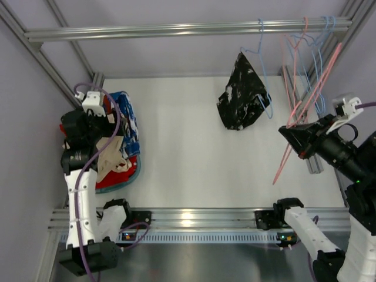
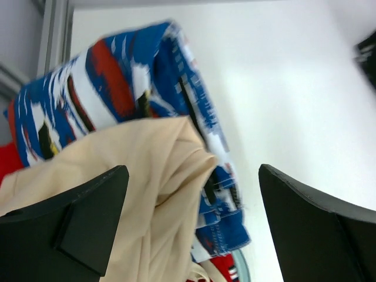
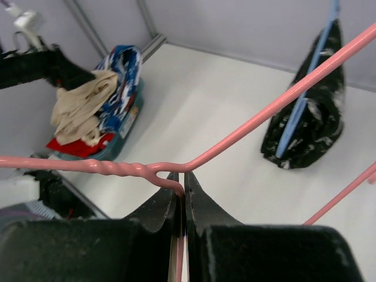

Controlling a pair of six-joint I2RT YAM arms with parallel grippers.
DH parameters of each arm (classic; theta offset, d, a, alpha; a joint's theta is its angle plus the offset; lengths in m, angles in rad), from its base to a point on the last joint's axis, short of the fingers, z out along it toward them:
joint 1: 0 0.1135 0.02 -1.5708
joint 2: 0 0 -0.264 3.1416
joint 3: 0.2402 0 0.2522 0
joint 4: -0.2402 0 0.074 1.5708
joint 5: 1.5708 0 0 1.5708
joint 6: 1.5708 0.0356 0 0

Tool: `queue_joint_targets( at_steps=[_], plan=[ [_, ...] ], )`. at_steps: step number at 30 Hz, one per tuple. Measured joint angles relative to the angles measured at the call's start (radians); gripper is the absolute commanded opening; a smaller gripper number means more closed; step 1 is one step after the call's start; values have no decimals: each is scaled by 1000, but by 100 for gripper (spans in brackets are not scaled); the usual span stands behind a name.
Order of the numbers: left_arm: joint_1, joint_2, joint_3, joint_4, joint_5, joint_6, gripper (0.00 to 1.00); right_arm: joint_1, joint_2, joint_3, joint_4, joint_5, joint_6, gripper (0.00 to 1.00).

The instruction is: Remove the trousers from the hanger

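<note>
The blue trousers with a white and red pattern (image 1: 126, 117) and the beige trousers (image 1: 111, 154) lie piled at the table's left. Neither is on a hanger. My left gripper (image 1: 106, 126) hovers over the pile, open and empty. In the left wrist view the beige cloth (image 2: 141, 176) lies on the blue cloth (image 2: 129, 76) between and below my left gripper's (image 2: 192, 176) spread fingers. My right gripper (image 1: 288, 134) is shut on a bare pink hanger (image 1: 305, 111) at the right, held above the table. The right wrist view shows my right gripper (image 3: 184, 176) clamping the hanger's wire (image 3: 264, 114) beside the twisted neck.
The pile sits on a red cloth (image 1: 114, 179) in a teal tray (image 1: 134, 173). A black garment with white specks (image 1: 239, 97) hangs on a blue hanger (image 1: 261, 76) from the back rail (image 1: 176, 28). Several more hangers (image 1: 317, 41) hang at the back right.
</note>
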Motion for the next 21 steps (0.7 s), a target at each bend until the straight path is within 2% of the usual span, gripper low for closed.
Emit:
queue_joint_targets(
  at_steps=[4,8,15,21],
  plan=[
    [-1,-52,126,-71,117,7,98,-99,-51,4,-29,39,13,0],
    [-2,-50,245,-118,246,-1,98,-126,-26,4,-68,2,19,0],
    [-3,-44,293,-177,394,-54,99,-129,86,7,-53,-327,72,0],
    [-3,-3,356,-191,535,-121,98,-130,105,-80,195,-623,289,0]
  ],
)
